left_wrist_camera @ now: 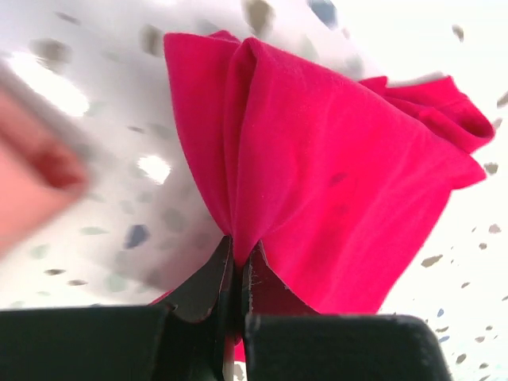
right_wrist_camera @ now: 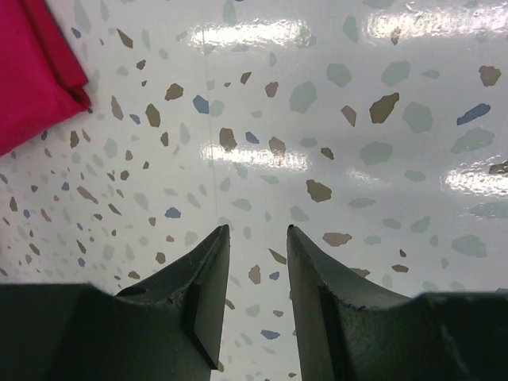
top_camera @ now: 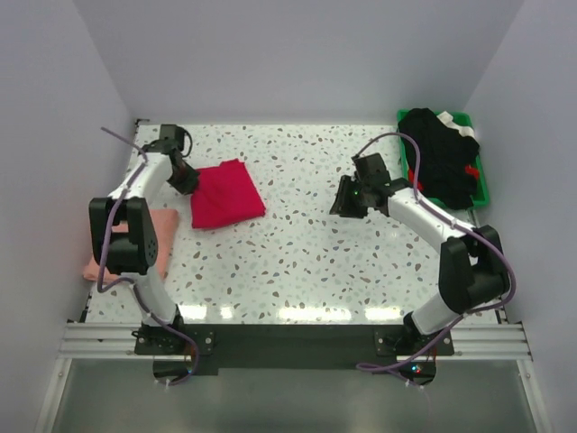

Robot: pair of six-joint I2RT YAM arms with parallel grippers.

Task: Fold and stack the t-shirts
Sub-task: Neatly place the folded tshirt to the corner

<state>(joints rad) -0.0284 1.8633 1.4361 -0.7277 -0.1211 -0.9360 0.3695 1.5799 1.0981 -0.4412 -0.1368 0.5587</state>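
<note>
1. Looking down from the top external view, two t-shirts lay on the speckled table [top_camera: 297, 253]. One was a crimson t-shirt [top_camera: 227, 194], folded into a rough square left of centre. The other was a salmon-pink t-shirt [top_camera: 165, 227] at the left edge, partly hidden behind the left arm [top_camera: 126, 236].
2. One green bin [top_camera: 484, 185] stood in the far right corner. It held a heap of black cloth [top_camera: 440, 158] with a few white patches and a small red spot, all too small to read as labels.
3. The left gripper [top_camera: 185, 178] sat at the left edge of the crimson t-shirt. The right gripper [top_camera: 345, 198] hung over bare table right of centre, well apart from both shirts.
4. From the left wrist view, the left gripper [left_wrist_camera: 238, 254] was clenched on a pinch of the crimson t-shirt [left_wrist_camera: 333, 175], and the cloth fanned away from the grip in two soft ridges. A pink blur at the left edge was the salmon-pink t-shirt [left_wrist_camera: 32, 182], too smeared to show detail.
5. From the right wrist view, the right gripper [right_wrist_camera: 258, 234] had its jaws parted, with only speckled table [right_wrist_camera: 357, 119] showing between them. One corner of the crimson t-shirt [right_wrist_camera: 32, 71] lay flat at the upper left, well apart from the fingertips.
</note>
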